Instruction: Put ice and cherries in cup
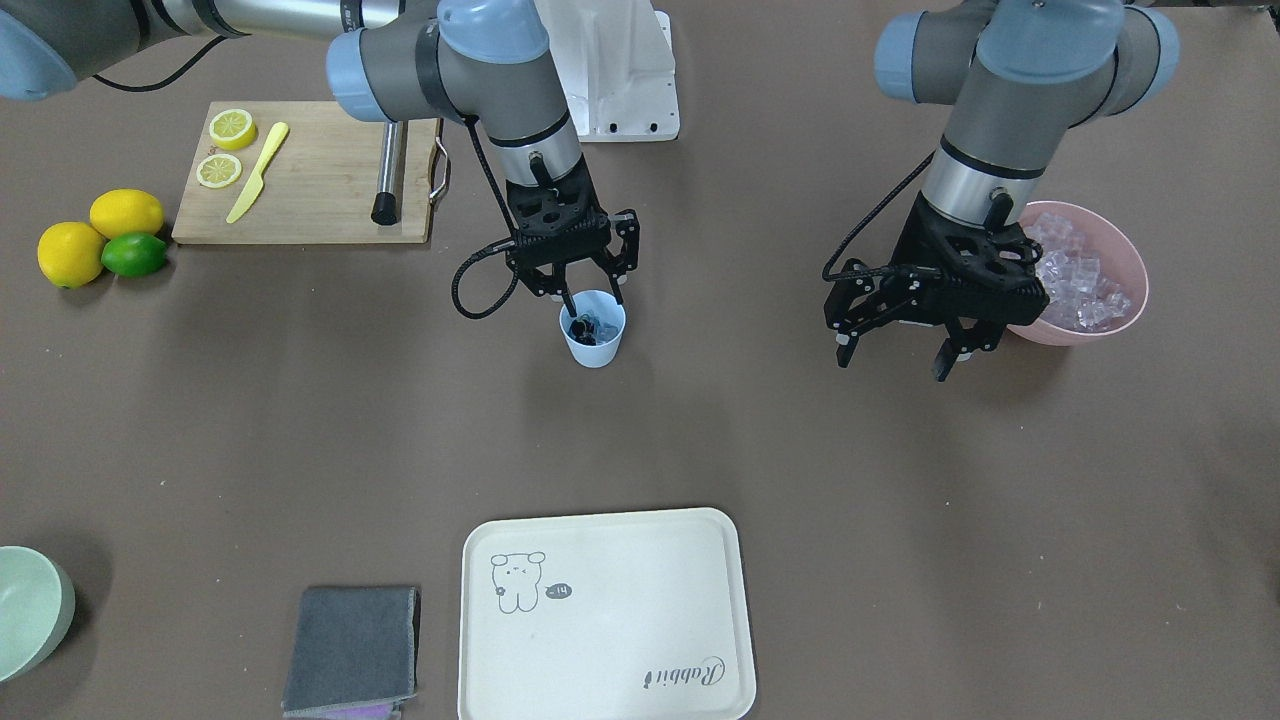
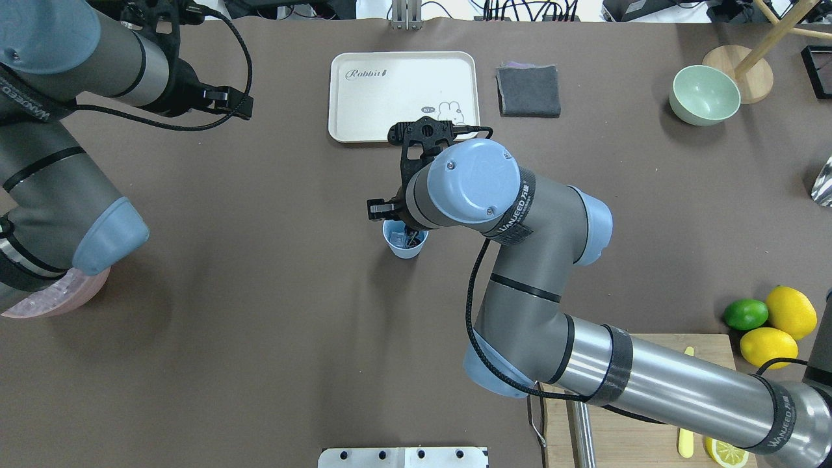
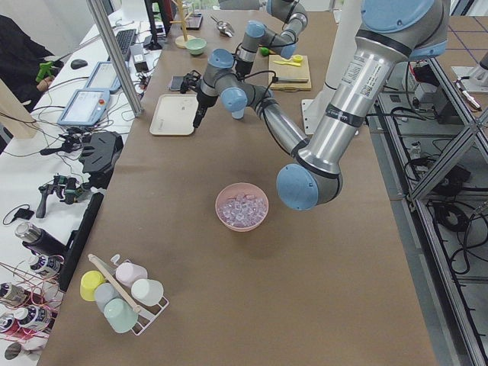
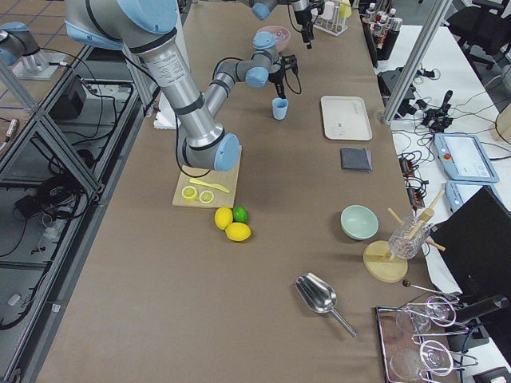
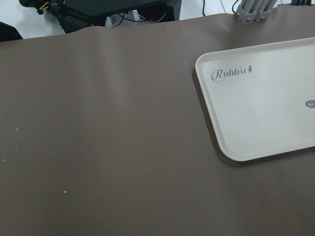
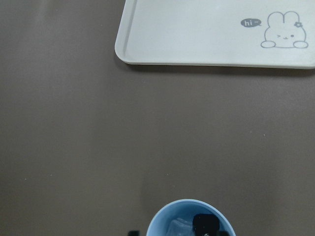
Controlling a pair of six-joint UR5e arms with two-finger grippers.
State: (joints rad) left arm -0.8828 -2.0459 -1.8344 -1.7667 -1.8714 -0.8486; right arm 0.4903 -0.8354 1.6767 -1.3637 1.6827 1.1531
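Tray: script "Rabbit" wordmark at one corner. "hi~" sits in a dark speech bubble beside the bunny drawing, at the diagonally opposite corner. "WANJEED" is printed on the right arm's black band and the left arm's black band.

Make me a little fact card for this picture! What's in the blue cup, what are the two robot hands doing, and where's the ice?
cup: light blue, upright, mid-table
inside cup: dark cherries and some clear ice
right gripper: open, right at the cup's mouth
left gripper: open, empty, beside the pink bowl
more ice: heaped in the pink bowl
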